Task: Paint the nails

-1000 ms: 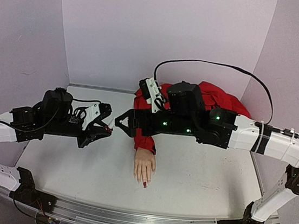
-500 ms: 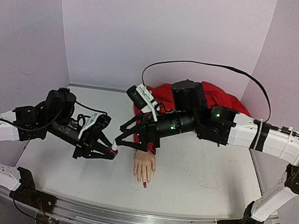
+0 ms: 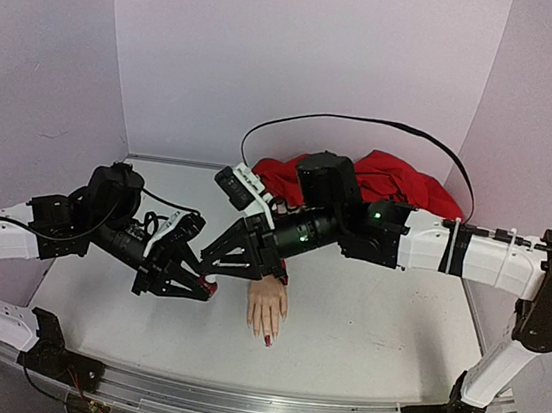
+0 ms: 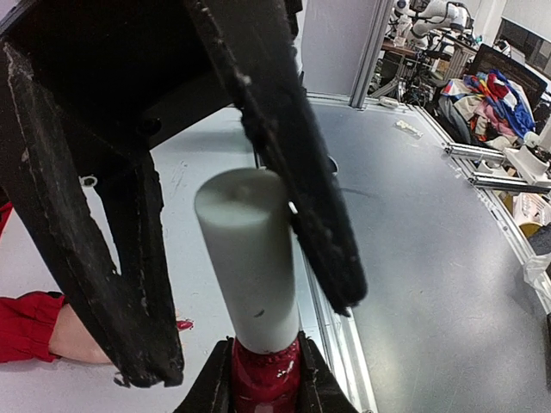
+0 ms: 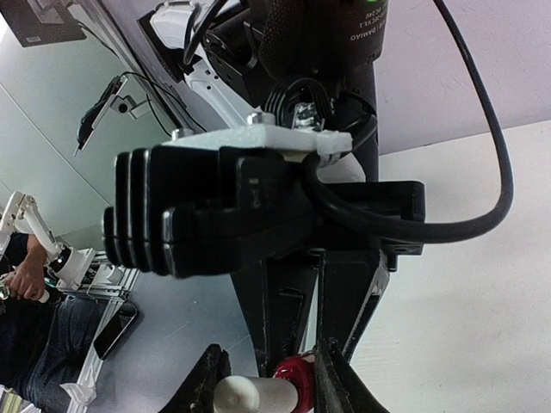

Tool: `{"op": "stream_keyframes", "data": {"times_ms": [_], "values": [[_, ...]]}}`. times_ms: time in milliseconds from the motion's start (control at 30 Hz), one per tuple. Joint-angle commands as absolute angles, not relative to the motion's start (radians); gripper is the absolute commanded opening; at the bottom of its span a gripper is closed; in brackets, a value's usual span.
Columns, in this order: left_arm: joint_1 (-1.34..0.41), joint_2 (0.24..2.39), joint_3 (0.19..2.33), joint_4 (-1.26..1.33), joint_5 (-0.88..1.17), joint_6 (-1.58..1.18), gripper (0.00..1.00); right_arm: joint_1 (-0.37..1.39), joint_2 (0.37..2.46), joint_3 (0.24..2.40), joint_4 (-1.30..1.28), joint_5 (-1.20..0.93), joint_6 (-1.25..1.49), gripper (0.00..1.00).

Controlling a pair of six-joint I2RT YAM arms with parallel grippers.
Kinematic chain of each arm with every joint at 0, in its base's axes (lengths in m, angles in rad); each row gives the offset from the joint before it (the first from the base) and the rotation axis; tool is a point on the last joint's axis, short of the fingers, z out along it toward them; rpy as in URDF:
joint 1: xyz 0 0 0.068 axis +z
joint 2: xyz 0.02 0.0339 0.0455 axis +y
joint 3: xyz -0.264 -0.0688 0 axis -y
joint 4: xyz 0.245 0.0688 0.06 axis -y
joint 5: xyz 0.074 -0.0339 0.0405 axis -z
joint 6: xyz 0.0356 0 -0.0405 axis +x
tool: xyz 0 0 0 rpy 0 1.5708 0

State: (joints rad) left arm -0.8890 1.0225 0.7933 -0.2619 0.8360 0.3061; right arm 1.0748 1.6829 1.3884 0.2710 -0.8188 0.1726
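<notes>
My left gripper point(image 3: 204, 287) is shut on a small dark-red polish bottle point(image 4: 265, 379), held off the table with its white cap point(image 4: 250, 258) pointing at the right arm. My right gripper point(image 3: 209, 273) has a black finger point(image 4: 112, 284) on each side of the cap. One finger is against the cap and a thin gap shows at the other. The pale mannequin hand point(image 3: 266, 309) lies palm down just right of the bottle. One of its nails point(image 3: 267, 340) is dark red; the other nails are too small to make out. In the right wrist view the cap point(image 5: 250, 397) sits between the right gripper point(image 5: 269, 366) fingers.
The red sleeve point(image 3: 366, 172) bunches at the back of the white table point(image 3: 382, 330). A black cable point(image 3: 367, 124) loops over the right arm. Purple walls close the left, back and right sides. A metal rail point(image 3: 232, 403) runs along the near edge.
Both arms have come down and toward the table's near side. The right gripper's jaws have narrowed from wide open to close around the cap. The left gripper kept its hold on the bottle.
</notes>
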Motion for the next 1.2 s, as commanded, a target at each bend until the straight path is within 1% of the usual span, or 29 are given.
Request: {"op": "stream_keyframes", "data": {"times_ms": [0,133,167,200,367,467,600,667,700,800,867,967,1000,1100,1167], "values": [[-0.879,0.999,0.866,-0.224,0.837,0.282,0.0,1.089,1.674,1.395,0.363,-0.833,0.181,0.29],[-0.833,0.958,0.849,-0.164,0.806,0.223,0.0,1.103,1.651,1.334,0.43,-0.787,0.18,0.15],[-0.818,0.947,0.842,-0.138,0.794,0.202,0.0,1.104,1.645,1.307,0.453,-0.759,0.181,0.06],[-0.804,0.934,0.832,-0.105,0.781,0.182,0.0,1.106,1.64,1.285,0.486,-0.728,0.191,0.0],[-0.765,0.878,0.8,-0.055,0.648,0.163,0.0,1.131,1.655,1.2,0.66,-0.521,0.282,0.0],[-0.761,0.856,0.78,-0.052,0.515,0.178,0.0,1.161,1.723,1.24,0.659,-0.354,0.338,0.0],[-0.761,0.835,0.759,-0.053,0.333,0.214,0.0,1.228,1.811,1.297,0.633,-0.053,0.472,0.0],[-0.762,0.827,0.754,-0.054,0.275,0.229,0.0,1.272,1.877,1.368,0.578,0.065,0.541,0.0],[-0.761,0.826,0.751,-0.054,0.257,0.238,0.0,1.294,1.917,1.428,0.502,0.128,0.583,0.0],[-0.762,0.832,0.75,-0.055,0.199,0.238,0.0,1.36,2.007,1.567,0.349,0.338,0.811,0.0],[-0.762,0.841,0.752,-0.054,0.186,0.237,0.0,1.393,2.054,1.617,0.335,0.401,0.922,0.0],[-0.762,0.851,0.755,-0.056,0.198,0.234,0.0,1.418,2.142,1.791,0.264,0.429,0.957,0.0],[-0.762,0.852,0.754,-0.057,0.197,0.232,0.0,1.419,2.154,1.812,0.257,0.426,0.961,0.0],[-0.762,0.852,0.751,-0.059,0.195,0.234,0.0,1.419,2.147,1.822,0.255,0.445,0.944,0.0],[-0.762,0.85,0.754,-0.062,0.19,0.238,0.0,1.418,2.115,1.794,0.255,0.464,0.922,0.0]]}}
